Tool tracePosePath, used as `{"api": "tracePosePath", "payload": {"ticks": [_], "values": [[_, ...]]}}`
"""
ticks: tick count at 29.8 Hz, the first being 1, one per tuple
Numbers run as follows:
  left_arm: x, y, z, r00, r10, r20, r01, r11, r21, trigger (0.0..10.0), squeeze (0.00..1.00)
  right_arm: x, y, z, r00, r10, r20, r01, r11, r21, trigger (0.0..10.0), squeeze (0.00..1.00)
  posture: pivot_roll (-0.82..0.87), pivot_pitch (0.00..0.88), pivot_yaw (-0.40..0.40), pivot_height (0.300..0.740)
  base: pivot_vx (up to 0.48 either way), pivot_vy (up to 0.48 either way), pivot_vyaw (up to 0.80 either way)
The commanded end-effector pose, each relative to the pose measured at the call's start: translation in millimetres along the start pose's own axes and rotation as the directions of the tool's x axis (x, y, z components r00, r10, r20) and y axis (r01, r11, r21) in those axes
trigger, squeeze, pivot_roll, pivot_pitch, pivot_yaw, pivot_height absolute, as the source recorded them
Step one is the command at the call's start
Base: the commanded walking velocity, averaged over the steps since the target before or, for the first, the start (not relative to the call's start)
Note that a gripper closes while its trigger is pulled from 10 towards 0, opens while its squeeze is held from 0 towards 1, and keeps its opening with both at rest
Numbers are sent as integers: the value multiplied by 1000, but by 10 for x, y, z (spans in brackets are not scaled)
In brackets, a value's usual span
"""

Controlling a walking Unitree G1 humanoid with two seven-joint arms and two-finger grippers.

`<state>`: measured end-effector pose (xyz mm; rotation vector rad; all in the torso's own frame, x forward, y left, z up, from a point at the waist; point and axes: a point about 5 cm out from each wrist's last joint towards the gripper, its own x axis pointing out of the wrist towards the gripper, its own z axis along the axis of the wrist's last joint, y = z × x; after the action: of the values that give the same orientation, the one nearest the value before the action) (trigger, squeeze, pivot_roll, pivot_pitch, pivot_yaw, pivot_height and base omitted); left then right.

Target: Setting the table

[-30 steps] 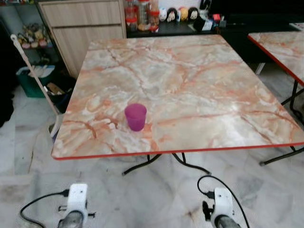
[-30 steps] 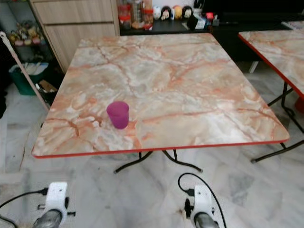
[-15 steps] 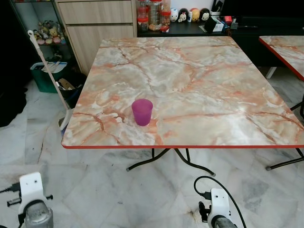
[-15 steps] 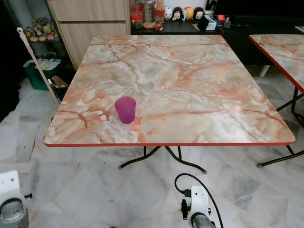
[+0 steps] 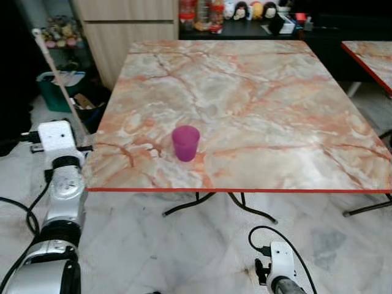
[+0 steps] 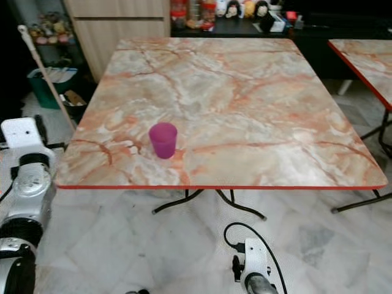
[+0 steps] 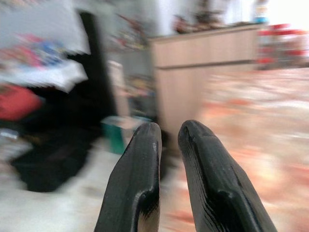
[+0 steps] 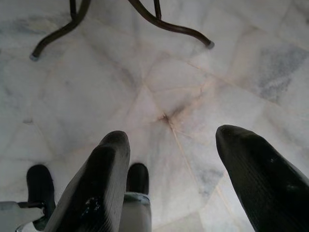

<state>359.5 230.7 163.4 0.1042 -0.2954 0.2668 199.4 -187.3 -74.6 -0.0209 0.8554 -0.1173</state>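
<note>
1. Table [image 5: 263,104]: marbled top with a red rim, square, standing on a pale tiled floor [image 5: 184,251]. I face its near edge.
2. Cup [image 5: 185,143]: purple, upright, mouth up, near the table's near edge and toward its near left corner. Nothing touches it. I judge it sits there as a place setting already laid, or as the piece I am to move.
3. Left gripper [image 7: 166,159]: I have this arm raised beside the table's left edge, level with the top. Its two fingers [image 7: 140,179] lie almost together with a slim gap, holding nothing. The wrist picture is blurred; a wooden cabinet [image 7: 203,72] shows beyond.
4. Right gripper [image 8: 169,159]: low, below the table's near edge, pointing at the floor. Fingers spread wide, empty. The table's black legs [image 8: 169,24] show ahead of it.
5. Judgement: the raised left arm is the nearer one to the cup, so I expect to reach with it.
</note>
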Motion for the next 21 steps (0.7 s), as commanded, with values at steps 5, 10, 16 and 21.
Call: {"api": "tracePosePath", "payload": {"ticks": [5,10,16,21], "values": [[-86,-495,16,992,-123,0,122,986,-113,10000,0,2,7,13,1000,-2,8,2,1000,8,10000,0,54,123,-12,740,0,0,0],[-95,-673,88,990,-142,24,144,976,-162,10000,0,5,-2,28,1000,-3,10,3,1000,2,10000,0,55,122,-20,740,111,0,0],[-61,-695,164,984,-169,53,176,970,-168,10000,0,1,-23,9,1000,-7,3,7,1000,-1,10000,0,55,122,-18,740,355,0,0],[-29,-638,202,983,-170,66,178,972,-151,10000,0,1,-13,3,1000,-6,0,6,1000,2,10000,0,59,124,-12,740,398,0,0]]}}
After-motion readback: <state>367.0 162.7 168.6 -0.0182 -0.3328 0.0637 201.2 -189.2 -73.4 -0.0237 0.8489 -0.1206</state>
